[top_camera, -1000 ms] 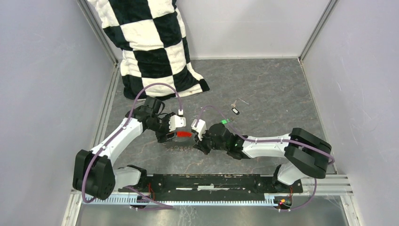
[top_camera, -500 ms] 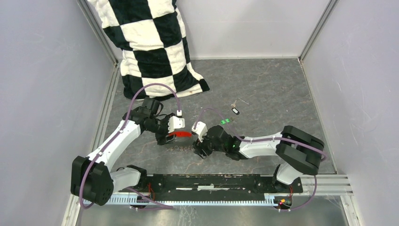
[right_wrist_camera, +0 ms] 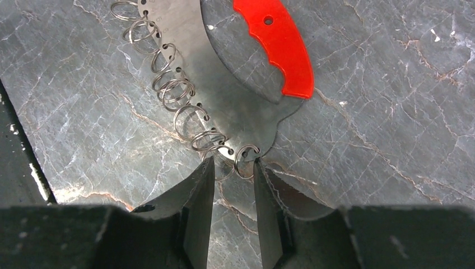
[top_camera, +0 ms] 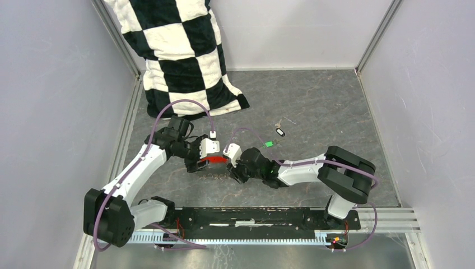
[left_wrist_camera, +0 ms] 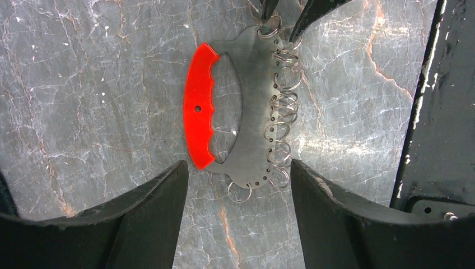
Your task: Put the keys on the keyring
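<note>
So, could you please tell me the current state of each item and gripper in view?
Keyring: flat on the table, no keys on it.
Green-tagged key: loose on the table, apart from the keyring.
Black-tagged key: loose on the table, behind the green one.
Left gripper: open, hovering above one end of the keyring.
Right gripper: narrowly open around an end ring.
Checkered pillow: propped in the back left corner.

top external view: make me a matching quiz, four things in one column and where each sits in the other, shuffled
1 green-tagged key
2 black-tagged key
3 checkered pillow
4 keyring

A far left corner
B between the left gripper and right gripper
C close by the right arm's cable
D on bare table, beyond the other key

Pairs: 1-C, 2-D, 3-A, 4-B
</note>
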`<action>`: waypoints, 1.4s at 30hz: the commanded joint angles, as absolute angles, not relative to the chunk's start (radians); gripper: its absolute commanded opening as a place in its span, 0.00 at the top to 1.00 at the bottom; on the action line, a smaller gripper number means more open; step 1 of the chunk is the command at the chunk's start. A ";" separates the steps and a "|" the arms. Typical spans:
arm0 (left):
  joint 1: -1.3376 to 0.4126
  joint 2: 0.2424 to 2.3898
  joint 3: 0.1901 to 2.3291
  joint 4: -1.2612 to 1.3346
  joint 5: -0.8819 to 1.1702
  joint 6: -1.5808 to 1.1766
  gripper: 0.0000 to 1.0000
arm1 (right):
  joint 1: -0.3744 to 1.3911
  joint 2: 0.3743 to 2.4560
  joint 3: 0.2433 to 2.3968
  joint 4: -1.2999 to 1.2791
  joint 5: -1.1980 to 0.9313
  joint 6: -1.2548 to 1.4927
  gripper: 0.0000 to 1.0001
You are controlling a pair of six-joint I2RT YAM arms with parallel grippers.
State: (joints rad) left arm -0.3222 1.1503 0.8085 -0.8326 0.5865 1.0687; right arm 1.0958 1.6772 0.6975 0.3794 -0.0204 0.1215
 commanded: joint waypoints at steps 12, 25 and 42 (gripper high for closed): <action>-0.321 1.109 0.811 -0.888 0.632 1.096 0.28 | 1.087 1.676 0.745 0.405 0.014 0.085 1.00; -0.334 0.976 0.749 -0.827 0.787 1.243 0.29 | 1.088 1.514 0.772 0.387 -0.157 0.104 1.00; -0.416 1.019 0.885 -0.939 0.861 1.237 0.48 | 1.088 1.441 0.904 0.278 -0.364 0.066 1.00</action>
State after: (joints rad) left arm -0.4072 1.0100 0.8131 -0.8589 0.8127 1.1965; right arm 1.0901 1.4971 0.8417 0.2813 -0.3168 0.0952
